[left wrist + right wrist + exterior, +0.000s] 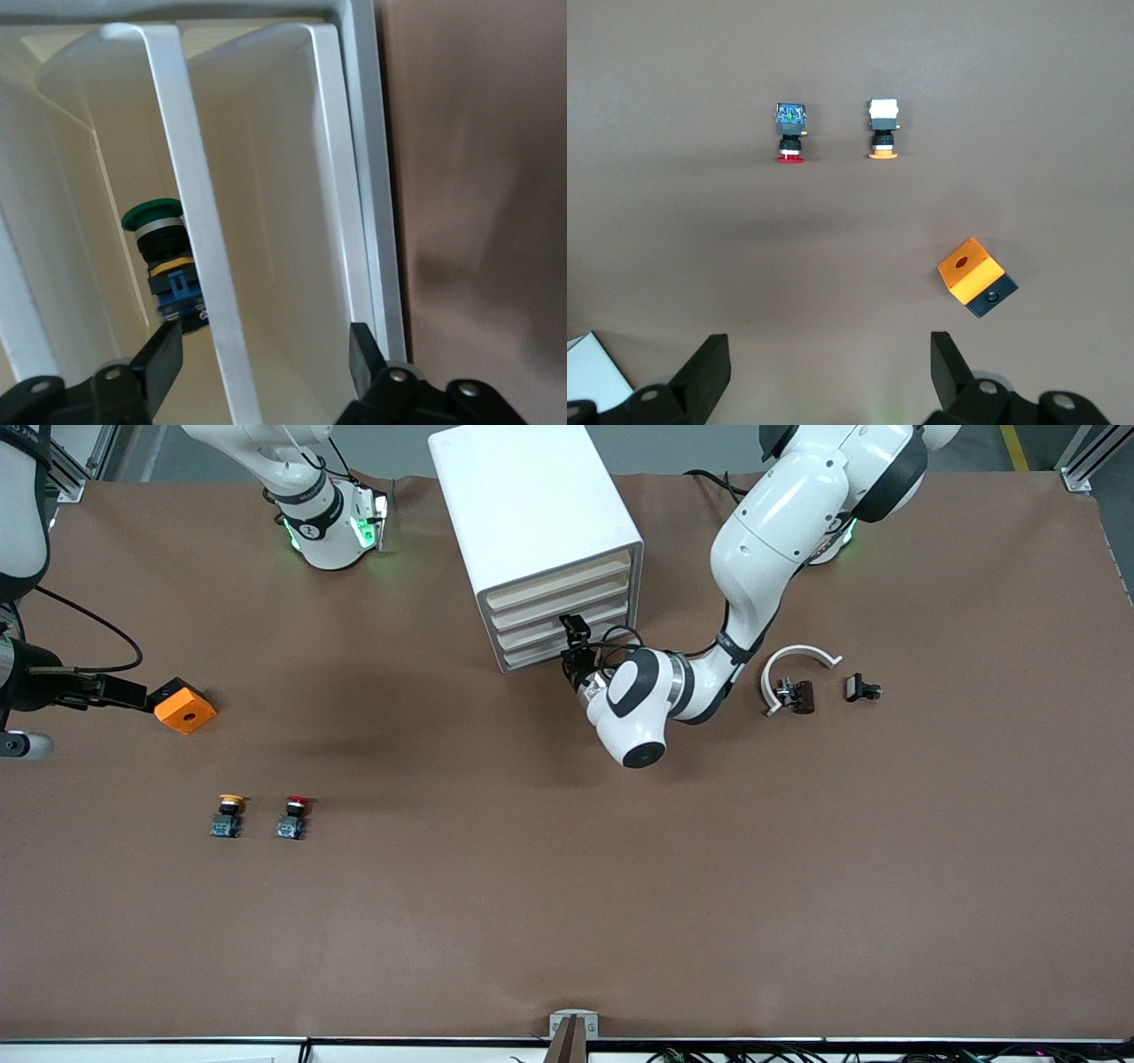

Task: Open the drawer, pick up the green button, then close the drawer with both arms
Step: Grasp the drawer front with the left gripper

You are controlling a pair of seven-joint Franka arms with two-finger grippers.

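Right gripper (pixel 828 372) hangs over the bench (pixel 567 921) at the right arm's end, jaws spread wide, nothing between them; this arm waits. Orange block (pixel 185 708) with a round hole lies on the bench beside it. Yellow-capped button (pixel 228 816) and red-capped button (pixel 293 817) lie side by side, nearer the front camera than the block, not touching.

White drawer cabinet (pixel 532 522) stands mid-bench near the robots' bases, its drawer fronts facing the left arm's end and the front camera. Left gripper (pixel 574 657) is right at the lower drawer fronts; in the left wrist view its fingers (pixel 159 359) stand apart, straddling a white drawer handle (pixel 190 221) without clamping it. The green-capped button (pixel 168 261) lies inside the drawer (pixel 292 177), partly hidden by that handle.

Toward the left arm's end: a white curved part (pixel 797 660) with a small dark piece (pixel 795 695) at its open side, and a small black piece (pixel 861 688) just beside those.
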